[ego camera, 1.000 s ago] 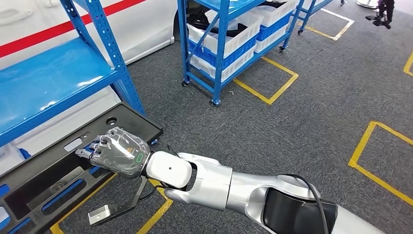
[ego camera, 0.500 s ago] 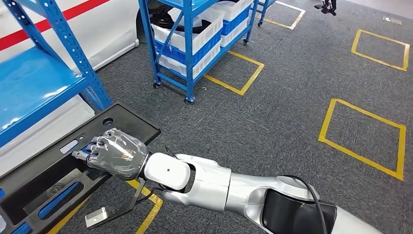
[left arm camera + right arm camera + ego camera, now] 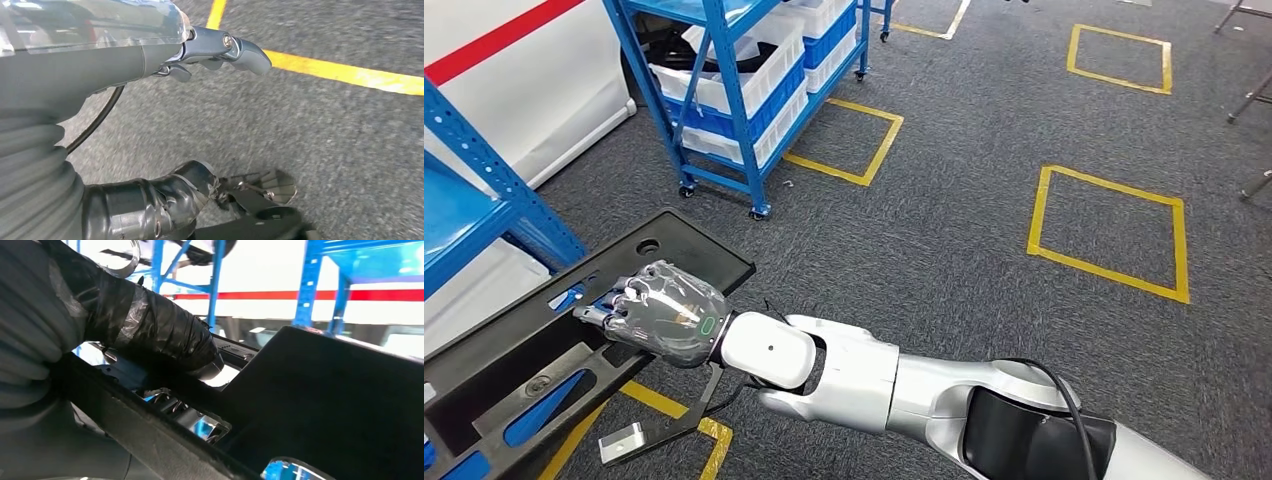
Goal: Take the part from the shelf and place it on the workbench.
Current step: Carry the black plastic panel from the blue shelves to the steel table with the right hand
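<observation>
In the head view my right hand (image 3: 664,312) grips a long black plastic part (image 3: 679,252) by its rim, off the floor. The part runs from the middle of the picture down to the lower left, with slots and holes along it. A black strut ending in a metal bracket (image 3: 621,442) hangs from my right wrist. The right wrist view has the taped thumb (image 3: 165,342) hooked over the part's edge (image 3: 325,405). In the left wrist view my left hand (image 3: 150,125) has fingers and thumb apart, grey floor between them, and the bracket (image 3: 272,184) close by the thumb.
A blue shelf (image 3: 484,205) stands at the left, close beside the part. A blue wheeled rack (image 3: 724,70) with white bins stands behind it. Grey carpet with yellow taped squares (image 3: 1104,230) stretches to the right. A white vehicle with a red stripe stands far left.
The whole scene has slid left in the picture: the camera has turned right. The blue shelf and rack lie further left. My right hand keeps its grip on the part.
</observation>
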Robot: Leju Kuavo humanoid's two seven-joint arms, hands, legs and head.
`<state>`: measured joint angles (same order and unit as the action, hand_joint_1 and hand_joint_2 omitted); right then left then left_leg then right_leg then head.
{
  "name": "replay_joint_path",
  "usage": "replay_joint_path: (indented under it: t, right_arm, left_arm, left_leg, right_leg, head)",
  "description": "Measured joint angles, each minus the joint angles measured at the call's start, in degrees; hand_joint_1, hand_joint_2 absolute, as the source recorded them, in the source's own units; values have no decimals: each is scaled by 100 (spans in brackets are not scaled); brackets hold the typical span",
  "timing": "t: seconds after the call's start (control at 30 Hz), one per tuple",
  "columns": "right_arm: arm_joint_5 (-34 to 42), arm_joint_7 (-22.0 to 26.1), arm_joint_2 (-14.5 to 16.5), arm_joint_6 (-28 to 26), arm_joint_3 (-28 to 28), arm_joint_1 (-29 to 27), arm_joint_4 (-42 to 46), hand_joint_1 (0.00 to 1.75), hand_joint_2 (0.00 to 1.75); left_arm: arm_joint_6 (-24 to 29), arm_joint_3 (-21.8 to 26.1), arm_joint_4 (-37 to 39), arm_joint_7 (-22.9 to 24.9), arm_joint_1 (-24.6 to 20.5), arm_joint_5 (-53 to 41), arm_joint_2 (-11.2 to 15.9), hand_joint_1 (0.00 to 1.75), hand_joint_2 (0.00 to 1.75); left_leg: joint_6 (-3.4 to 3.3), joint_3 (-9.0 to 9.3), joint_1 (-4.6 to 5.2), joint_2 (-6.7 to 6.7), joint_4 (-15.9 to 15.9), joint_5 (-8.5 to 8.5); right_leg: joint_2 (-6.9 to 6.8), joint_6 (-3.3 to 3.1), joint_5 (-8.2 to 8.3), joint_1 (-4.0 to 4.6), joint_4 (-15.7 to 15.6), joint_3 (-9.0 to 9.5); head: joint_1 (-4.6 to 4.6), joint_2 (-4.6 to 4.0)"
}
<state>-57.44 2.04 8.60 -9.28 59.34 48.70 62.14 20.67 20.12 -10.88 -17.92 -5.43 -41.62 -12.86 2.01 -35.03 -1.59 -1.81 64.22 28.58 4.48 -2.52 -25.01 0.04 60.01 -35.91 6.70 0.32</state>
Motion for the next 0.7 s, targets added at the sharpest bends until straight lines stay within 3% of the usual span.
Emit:
replay_joint_path:
  t: [0.03,0.1,0.17,0.23,0.3,0.37,0.4,0.47,0.5,0.57,0.6,0.67,0.7]
  right_arm:
    - [0,-3,2,-3,0,2,1,175,175]
    - [0,-7,-3,-8,-1,-1,1,175,175]
    - [0,-9,-22,-12,-2,-4,1,175,175]
    - [0,-11,-43,-15,-7,2,2,175,175]
    - [0,-12,-53,-19,-10,2,2,175,175]
    - [0,-13,-68,-20,-11,-16,1,175,175]
    - [0,-14,-82,-20,-11,-24,1,175,175]
    - [0,-14,-107,-21,-12,-29,1,175,175]
    - [0,-14,-113,-22,-14,-25,1,175,175]
    - [-1,-14,-115,-32,-19,-17,2,175,175]
    - [-5,-15,-121,-41,-21,-16,2,175,175]
    - [-16,-18,-139,-55,-24,-23,1,175,175]
    - [-22,-20,-149,-60,-27,-24,-1,175,175]
  left_arm:
    - [1,3,0,1,-1,-3,2,0,175]
    - [1,10,0,2,-11,-9,3,0,175]
    - [3,16,0,3,-25,-15,0,0,175]
    - [6,21,0,1,-27,-22,-3,0,175]
    - [7,26,0,-3,-18,-29,-2,0,175]
    - [8,33,0,-4,-6,-33,4,0,175]
    - [8,36,0,-6,-7,-34,7,0,175]
    - [8,36,0,-7,-17,-38,7,0,175]
    - [7,36,0,-7,-20,-40,3,0,175]
    - [8,36,0,-7,-25,-49,-3,0,175]
    - [9,36,0,-7,-27,-54,-7,0,175]
    - [11,36,-1,-7,-37,-65,-15,0,175]
    - [15,36,-1,-8,-40,-69,-19,0,175]
  left_leg:
    - [-10,119,-14,-122,-271,-86]
    - [-52,188,-8,-254,-439,-68]
    - [-129,200,-10,-145,-474,-86]
    - [-217,219,-17,-7,-510,-113]
    - [-275,226,9,139,-524,-111]
    - [-294,229,29,298,-523,-98]
    - [-297,234,35,373,-522,-89]
    - [-285,265,41,499,-522,-63]
    - [-270,286,46,556,-525,-46]
    - [-225,314,64,661,-529,-16]
    - [-203,323,74,717,-538,-7]
    - [-154,346,80,807,-555,20]
    - [-133,349,70,740,-523,64]
  right_leg:
    - [65,34,-13,-6,47,-34]
    - [177,110,-1,-9,93,-110]
    - [223,172,19,-18,99,-153]
    - [-17,223,-128,-10,327,-269]
    - [-314,269,-452,-20,945,-565]
    - [-396,293,-647,-43,1536,-857]
    - [-412,291,-606,-48,1586,-880]
    - [-486,249,-276,-31,1068,-602]
    - [-616,207,-136,7,679,-387]
    - [-839,121,-18,107,134,-109]
    - [-885,92,-43,147,51,-78]
    - [-763,42,-25,142,-10,-72]
    - [-699,15,-10,122,-51,-48]
  head:
    - [1,0]
    - [2,0]
    - [2,1]
    - [7,1]
    - [12,1]
    - [11,1]
    - [11,1]
    - [11,1]
    - [10,1]
    - [13,1]
    - [13,1]
    - [12,1]
    - [14,1]
